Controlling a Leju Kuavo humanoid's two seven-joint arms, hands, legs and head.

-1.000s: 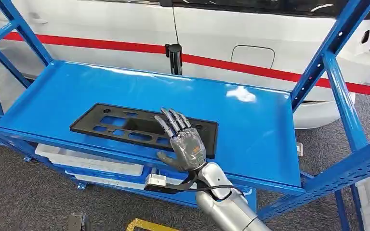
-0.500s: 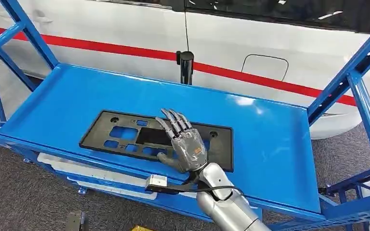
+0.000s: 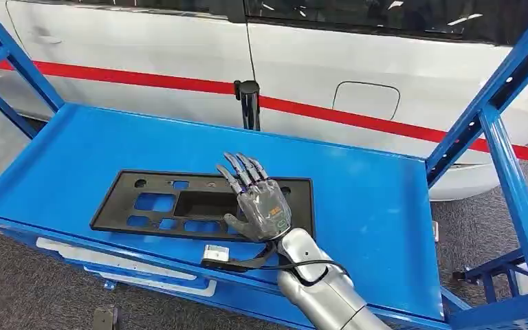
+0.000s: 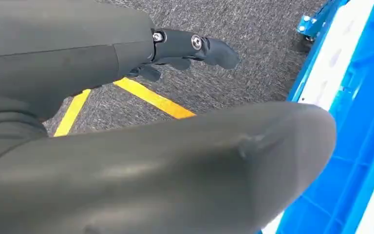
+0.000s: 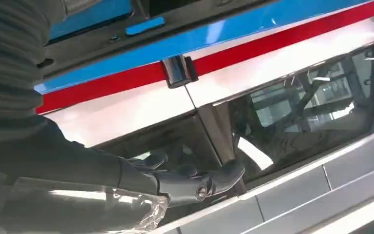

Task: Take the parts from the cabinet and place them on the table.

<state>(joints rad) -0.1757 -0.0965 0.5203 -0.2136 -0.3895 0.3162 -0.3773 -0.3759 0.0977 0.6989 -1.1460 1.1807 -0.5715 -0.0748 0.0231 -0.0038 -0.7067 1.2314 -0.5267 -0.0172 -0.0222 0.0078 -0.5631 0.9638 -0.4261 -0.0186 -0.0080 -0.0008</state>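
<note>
So the black plastic part (image 3: 199, 205) lies flat on the blue cabinet shelf (image 3: 371, 199), near its front edge. Right hand (image 3: 260, 206) hovers over the part's right end, fingers spread, holding nothing. Left hand (image 4: 185, 48) hangs above the floor, open and empty.

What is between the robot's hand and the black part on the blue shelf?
Nothing visible. The right hand, fingers spread, is right over the near edge of the black part, which lies flat on the blue shelf; whether it touches cannot be told.
</note>
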